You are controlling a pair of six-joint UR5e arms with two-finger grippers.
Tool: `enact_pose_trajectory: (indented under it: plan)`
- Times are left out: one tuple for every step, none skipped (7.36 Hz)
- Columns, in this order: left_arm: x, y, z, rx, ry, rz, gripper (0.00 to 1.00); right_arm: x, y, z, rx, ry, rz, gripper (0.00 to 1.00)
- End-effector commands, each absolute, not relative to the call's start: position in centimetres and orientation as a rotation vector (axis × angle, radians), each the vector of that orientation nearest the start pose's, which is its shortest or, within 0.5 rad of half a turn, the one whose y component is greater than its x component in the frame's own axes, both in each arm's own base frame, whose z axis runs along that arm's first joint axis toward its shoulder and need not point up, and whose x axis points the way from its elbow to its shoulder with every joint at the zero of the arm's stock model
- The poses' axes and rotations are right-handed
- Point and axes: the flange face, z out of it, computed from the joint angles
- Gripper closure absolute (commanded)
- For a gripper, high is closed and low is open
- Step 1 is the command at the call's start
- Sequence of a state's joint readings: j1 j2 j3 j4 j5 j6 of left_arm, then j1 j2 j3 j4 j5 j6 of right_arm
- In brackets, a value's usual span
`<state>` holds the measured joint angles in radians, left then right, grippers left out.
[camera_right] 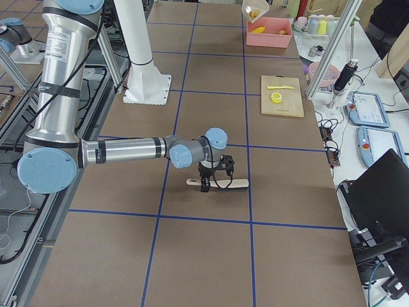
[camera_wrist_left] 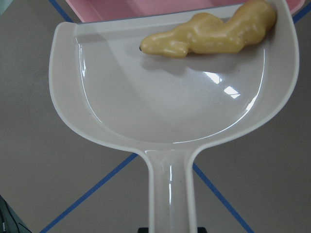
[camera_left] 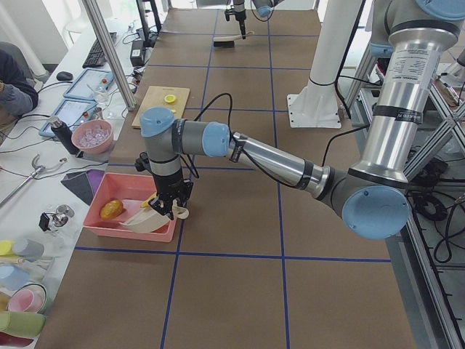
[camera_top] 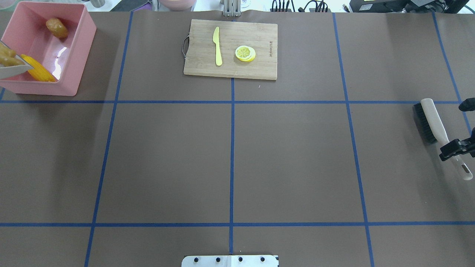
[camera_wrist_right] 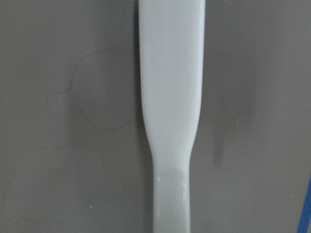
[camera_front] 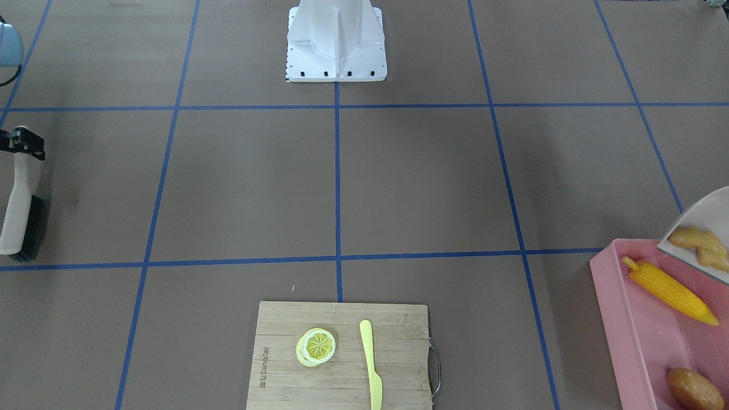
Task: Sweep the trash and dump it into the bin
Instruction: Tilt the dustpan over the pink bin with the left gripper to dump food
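Front view: corn (camera_front: 669,290) and potato (camera_front: 692,390) are lying in the bin (camera_front: 623,327); ginger (camera_front: 695,242) is riding the tilted dustpan (camera_front: 709,210) above it.
Overhead: right gripper (camera_top: 454,148) is straddling the brush (camera_top: 432,118) handle. It is not clamped.
Left side: left gripper (camera_left: 169,207) is clamping the dustpan handle, the right hold.
Left wrist: ginger is looking light, hard and slick, likely to slide out.

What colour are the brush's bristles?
The bristles are black, clearest in the overhead exterior view.

1. The brown table (camera_top: 289,159) lies open across its middle, from pedestal base (camera_top: 230,260) to cutting board (camera_top: 230,50).
2. That cutting board, with knife (camera_top: 217,46) and lemon slice (camera_top: 245,53), takes the far centre edge.
3. The pink bin (camera_top: 83,55) fills the far left corner; a tilted dustpan (camera_front: 703,219) covers part of its opening.
4. A brush (camera_top: 434,120) sits at the right edge, the right gripper (camera_top: 457,150) straddling its handle.
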<state>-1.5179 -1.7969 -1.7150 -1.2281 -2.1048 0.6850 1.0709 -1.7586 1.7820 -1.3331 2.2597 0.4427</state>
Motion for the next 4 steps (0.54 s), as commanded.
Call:
enact_pose_trajectory:
  plan:
    - [-5.2,-58.7,51.5,0.139,0.487,0.804,0.99,-10.9,-43.1,59.6,-0.007,-0.751,-0.075,0.0]
    - [-5.7,-60.1,51.3,0.106,0.439,0.856,1.0,-8.3,-44.9,58.2,0.052,-0.757,-0.024,0.0]
    - [-6.0,-62.1,50.3,0.09,0.445,0.872,1.0,-5.2,-46.8,56.4,0.118,-0.763,0.037,0.0]
    - [-6.1,-64.1,50.1,0.066,0.458,0.937,1.0,-2.1,-47.2,56.9,0.129,-0.751,0.109,0.0]
